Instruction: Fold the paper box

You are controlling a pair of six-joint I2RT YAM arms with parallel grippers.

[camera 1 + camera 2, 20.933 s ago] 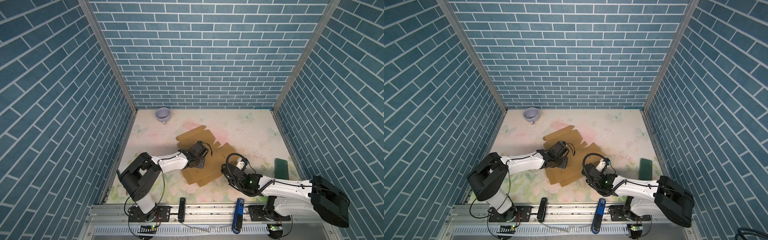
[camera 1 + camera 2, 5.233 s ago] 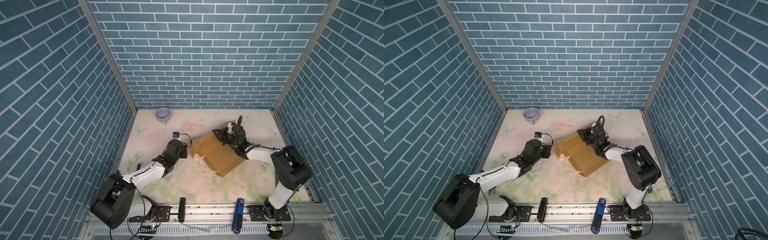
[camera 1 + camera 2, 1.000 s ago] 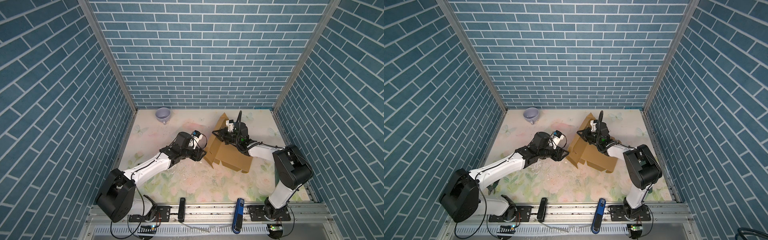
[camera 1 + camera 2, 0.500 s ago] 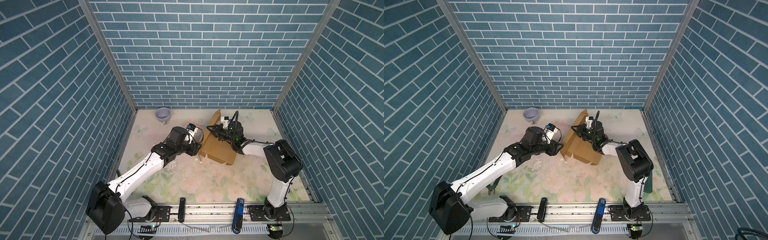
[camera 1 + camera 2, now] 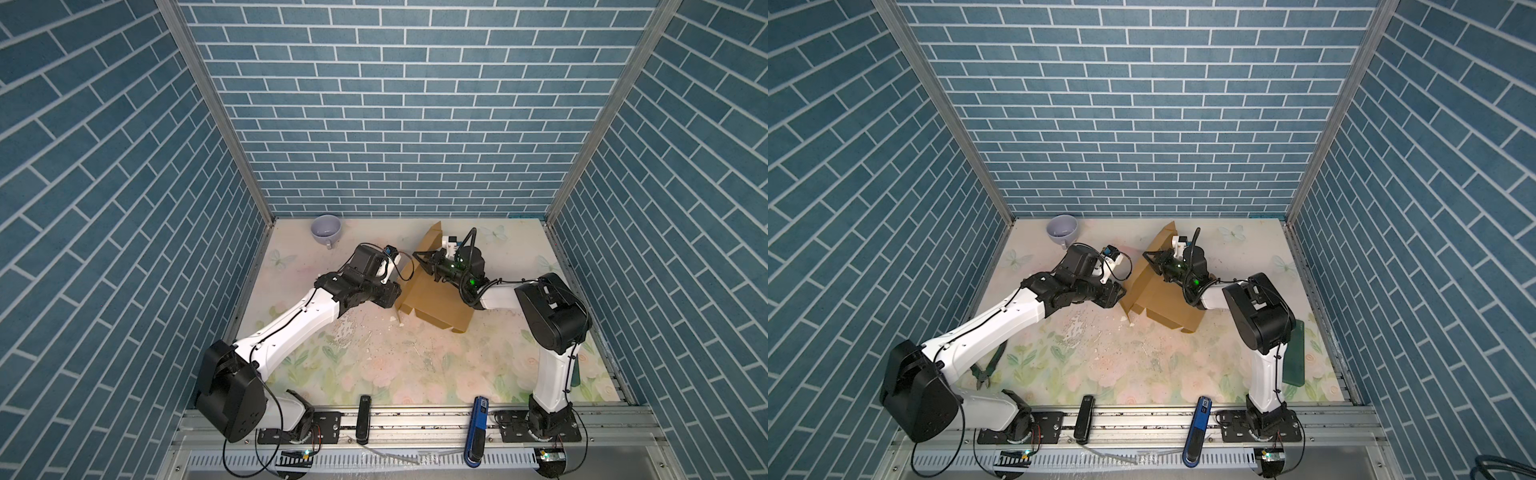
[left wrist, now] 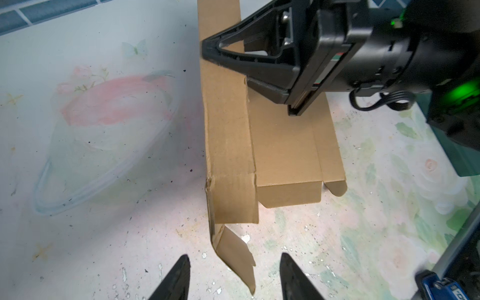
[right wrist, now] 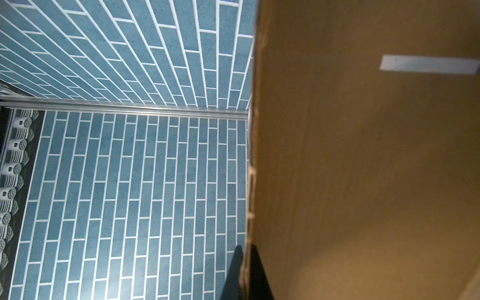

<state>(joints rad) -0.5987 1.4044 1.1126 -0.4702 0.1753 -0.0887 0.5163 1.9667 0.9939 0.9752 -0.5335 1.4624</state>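
The paper box (image 5: 436,299) (image 5: 1163,303) is tan cardboard, partly folded, lying at the middle back of the table with one panel standing upright. My right gripper (image 5: 415,254) (image 5: 1146,254) (image 6: 205,48) (image 7: 245,259) is shut on that panel's top edge, a finger on each face. My left gripper (image 5: 397,303) (image 5: 1121,297) (image 6: 235,255) is open at the box's (image 6: 285,155) near left corner. A small bent corner flap (image 6: 233,249) hangs between its fingers, touching neither. In the right wrist view the panel (image 7: 363,181) fills the right half.
A lavender cup (image 5: 326,230) (image 5: 1062,228) stands at the back left. Pliers (image 5: 988,368) lie by the left arm's base, and a dark green flat object (image 5: 1293,353) lies at the right edge. Blue brick walls enclose three sides. A black bar (image 5: 364,424) and a blue bar (image 5: 478,428) sit on the front rail.
Over the last second the right gripper drew the box leftward and stood its panel steeper. The left gripper came in to the box's near left corner, its jaws slightly narrower.
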